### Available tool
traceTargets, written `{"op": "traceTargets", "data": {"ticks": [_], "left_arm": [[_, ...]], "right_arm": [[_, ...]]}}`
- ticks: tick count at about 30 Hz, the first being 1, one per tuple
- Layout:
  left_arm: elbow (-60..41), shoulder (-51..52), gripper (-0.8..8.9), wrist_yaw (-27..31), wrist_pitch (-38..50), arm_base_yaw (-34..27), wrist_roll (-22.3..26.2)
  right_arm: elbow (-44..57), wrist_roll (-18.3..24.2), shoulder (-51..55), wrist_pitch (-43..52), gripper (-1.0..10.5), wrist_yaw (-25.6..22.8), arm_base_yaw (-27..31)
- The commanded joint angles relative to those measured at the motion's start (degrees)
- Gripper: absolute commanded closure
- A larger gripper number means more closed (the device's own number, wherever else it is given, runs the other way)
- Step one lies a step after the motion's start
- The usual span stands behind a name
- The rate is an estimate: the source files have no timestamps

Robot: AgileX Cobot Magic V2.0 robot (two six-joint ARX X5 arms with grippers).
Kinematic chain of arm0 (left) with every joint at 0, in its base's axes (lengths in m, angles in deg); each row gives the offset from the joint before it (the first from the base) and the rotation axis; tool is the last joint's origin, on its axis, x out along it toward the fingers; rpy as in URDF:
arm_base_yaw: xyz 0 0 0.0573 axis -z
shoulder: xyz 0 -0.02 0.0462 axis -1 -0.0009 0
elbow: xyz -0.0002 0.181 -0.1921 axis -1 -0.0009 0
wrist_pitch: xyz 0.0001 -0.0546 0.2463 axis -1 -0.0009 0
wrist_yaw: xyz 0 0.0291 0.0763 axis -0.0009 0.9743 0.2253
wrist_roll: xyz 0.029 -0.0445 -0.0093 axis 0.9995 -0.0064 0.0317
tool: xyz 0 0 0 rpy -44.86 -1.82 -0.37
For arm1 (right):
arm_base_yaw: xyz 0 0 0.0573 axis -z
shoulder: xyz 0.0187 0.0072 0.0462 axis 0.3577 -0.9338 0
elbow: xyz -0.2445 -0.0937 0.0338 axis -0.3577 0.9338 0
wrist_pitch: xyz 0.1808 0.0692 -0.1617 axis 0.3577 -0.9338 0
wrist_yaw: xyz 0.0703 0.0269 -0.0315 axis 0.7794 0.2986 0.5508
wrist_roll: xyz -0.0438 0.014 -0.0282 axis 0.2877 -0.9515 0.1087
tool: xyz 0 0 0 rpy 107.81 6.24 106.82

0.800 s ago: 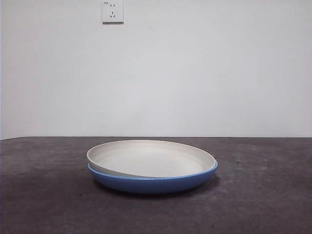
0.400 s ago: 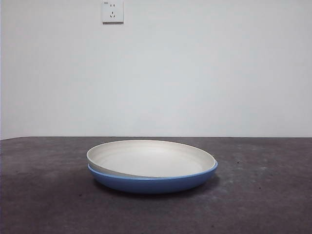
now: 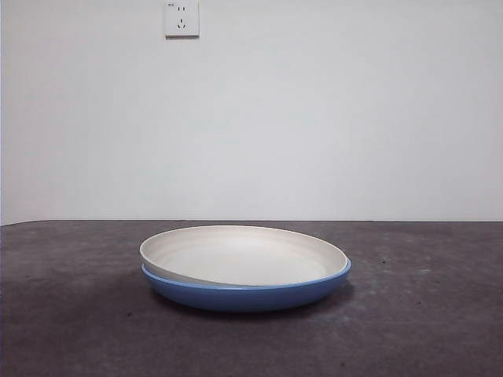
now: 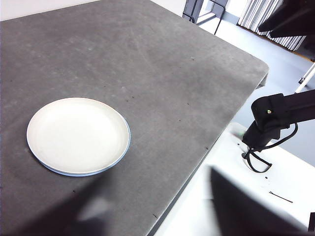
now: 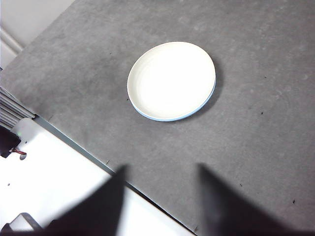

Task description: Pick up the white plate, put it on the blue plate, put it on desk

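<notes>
The white plate [image 3: 240, 255] lies nested in the blue plate [image 3: 251, 297] at the middle of the desk [image 3: 424, 314], tilted a little. Only the blue rim shows around it in the left wrist view [image 4: 126, 150] and the right wrist view [image 5: 162, 119]. The white plate [image 4: 76, 133] [image 5: 171, 78] is empty. My left gripper [image 4: 157, 196] hangs high off the desk's side, open and empty, its jaws blurred. My right gripper [image 5: 161, 169] is high over the opposite desk edge, open and empty. Neither arm shows in the front view.
A wall socket [image 3: 181, 18] is on the white wall behind. The other arm's black link [image 4: 268, 118] stands over a white base past the desk's edge. The desk corner [image 4: 263, 73] drops to the floor.
</notes>
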Motion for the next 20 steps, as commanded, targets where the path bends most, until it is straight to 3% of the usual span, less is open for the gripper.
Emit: {"op": "traceTargets", "data": {"ticks": [1,17,20], "left_arm": [[0.6,-0.1,7.86,0.0,0.7,0.3,0.0],[0.6,-0.1,7.86,0.0,0.4,0.3,0.0],[0.5,0.5,7.86,0.0,0.3,-1.9,0.0]], "right_arm": [[-0.9,0.7,-0.4,0.6,9.3,-0.3,-0.3],[-0.9,0.6,-0.4,1.4,9.3,-0.2,-0.3],[-0.9,0.6,-0.4,1.4,9.3,-0.2,-0.3]]}}
